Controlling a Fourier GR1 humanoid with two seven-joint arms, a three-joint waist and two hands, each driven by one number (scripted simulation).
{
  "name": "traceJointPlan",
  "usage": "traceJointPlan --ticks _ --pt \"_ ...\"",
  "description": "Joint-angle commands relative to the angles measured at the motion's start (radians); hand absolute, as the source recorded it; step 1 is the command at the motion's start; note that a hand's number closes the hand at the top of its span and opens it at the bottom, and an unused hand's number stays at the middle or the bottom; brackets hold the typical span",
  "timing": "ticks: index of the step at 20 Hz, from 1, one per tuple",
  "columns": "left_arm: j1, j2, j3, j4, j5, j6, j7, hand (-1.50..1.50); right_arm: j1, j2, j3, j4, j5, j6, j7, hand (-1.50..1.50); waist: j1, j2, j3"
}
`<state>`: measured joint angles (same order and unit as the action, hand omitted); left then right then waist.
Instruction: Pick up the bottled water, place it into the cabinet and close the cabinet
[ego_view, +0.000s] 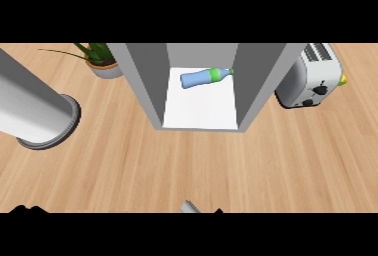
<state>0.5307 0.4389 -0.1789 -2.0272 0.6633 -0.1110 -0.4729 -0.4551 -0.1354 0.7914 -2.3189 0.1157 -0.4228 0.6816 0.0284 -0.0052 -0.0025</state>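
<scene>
The bottled water (201, 78), pale blue with a green band, lies on its side on the white floor of the cabinet (199, 112). It is far back, with its cap toward the right wall. The cabinet stands open toward me between grey side walls (142, 85); no door shows. Only a black tip of my left hand (26, 209) shows at the lower left edge. A black tip of my right hand (218, 210) with a grey sliver beside it shows at the lower middle edge. Both hands are far from the bottle.
A wide grey cylinder (33, 107) with a dark rim leans in from the left. A potted plant (102, 61) stands at the back left. A silver toaster (310, 75) sits just right of the cabinet. Bare wooden counter (199, 170) lies before the cabinet.
</scene>
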Motion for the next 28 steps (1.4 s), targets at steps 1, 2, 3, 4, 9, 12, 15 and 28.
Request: traceJointPlan --ticks 1,2,3,4,9,12,15,28 --pt "0.132 0.028 0.070 -0.039 0.036 -0.084 -0.053 1.50 -0.126 0.129 -0.074 0.118 0.019 -0.006 0.078 1.50 -0.002 0.001 0.001" --pt "0.155 0.016 0.040 -0.050 0.005 -0.089 -0.059 1.50 -0.183 0.130 -0.130 0.125 -0.033 -0.009 0.106 1.50 0.000 0.002 0.001" --pt "0.126 0.023 0.080 -0.072 0.035 -0.064 -0.016 1.50 -0.141 0.131 -0.168 0.137 -0.044 0.036 0.060 1.50 -0.010 0.004 0.002" --pt "0.070 0.055 0.146 0.003 0.117 -0.113 -0.006 1.50 -0.211 0.132 -0.194 0.225 -0.083 0.009 0.029 1.50 -0.006 0.007 0.001" --pt "0.142 0.024 0.147 0.023 0.062 -0.186 -0.069 1.50 -0.293 0.134 -0.281 0.451 -0.164 0.045 -0.114 1.50 -0.001 0.008 0.002" --pt "0.166 0.068 0.217 -0.032 0.151 -0.198 -0.018 1.50 -0.303 0.135 -0.361 0.574 -0.239 0.093 -0.210 1.50 0.002 0.010 0.003" --pt "0.138 0.091 0.294 0.035 0.209 -0.253 -0.014 1.50 -0.356 0.127 -0.441 0.627 -0.250 0.176 -0.189 1.50 -0.010 0.008 0.002" --pt "0.136 0.066 0.300 0.049 0.187 -0.312 0.013 1.50 -0.471 0.134 -0.573 1.085 -0.254 0.279 -0.414 1.50 0.007 0.016 0.002"
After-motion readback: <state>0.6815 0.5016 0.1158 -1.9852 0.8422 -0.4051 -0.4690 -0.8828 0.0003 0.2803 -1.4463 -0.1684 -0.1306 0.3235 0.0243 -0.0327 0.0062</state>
